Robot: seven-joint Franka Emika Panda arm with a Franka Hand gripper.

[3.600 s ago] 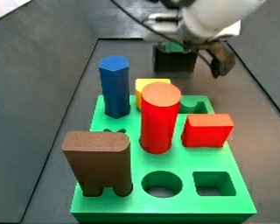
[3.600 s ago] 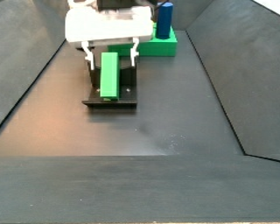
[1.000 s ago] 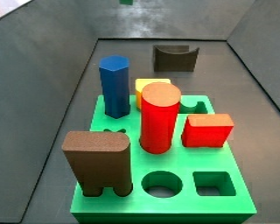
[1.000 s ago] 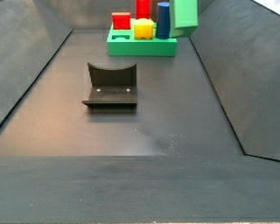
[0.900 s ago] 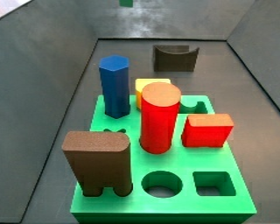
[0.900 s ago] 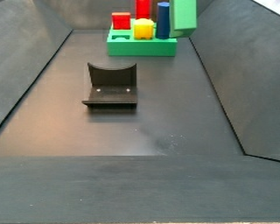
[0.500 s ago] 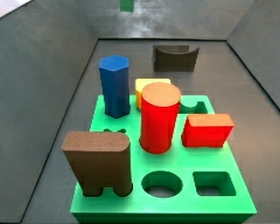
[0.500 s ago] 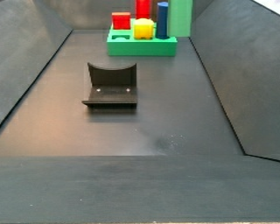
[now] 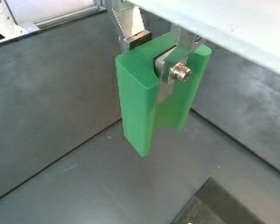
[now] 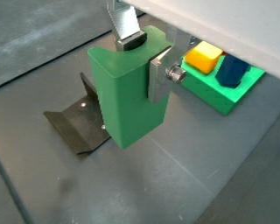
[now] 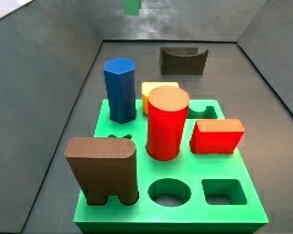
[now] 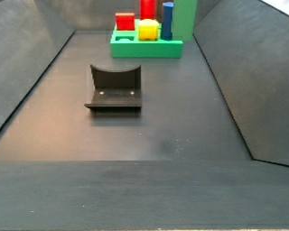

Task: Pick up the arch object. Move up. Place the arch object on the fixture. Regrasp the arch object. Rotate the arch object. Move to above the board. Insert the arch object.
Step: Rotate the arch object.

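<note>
The end effector [image 9: 168, 63] is clamped on the arch object [image 9: 149, 101], which hangs upright between the silver fingers [image 9: 130, 24] in both wrist views, clear of the floor. You have lifted it off the fixture [image 12: 115, 87], which 3.6 seconds ago still carried it and now stands empty near the middle of the floor. In a side view only a green sliver of the arch object [image 11: 132, 6] shows at the top edge, shifted slightly in the last second. The regrasp looks unfinished; travel towards the board [image 11: 174, 187] has yet to begin. Insertion remains outstanding.
</note>
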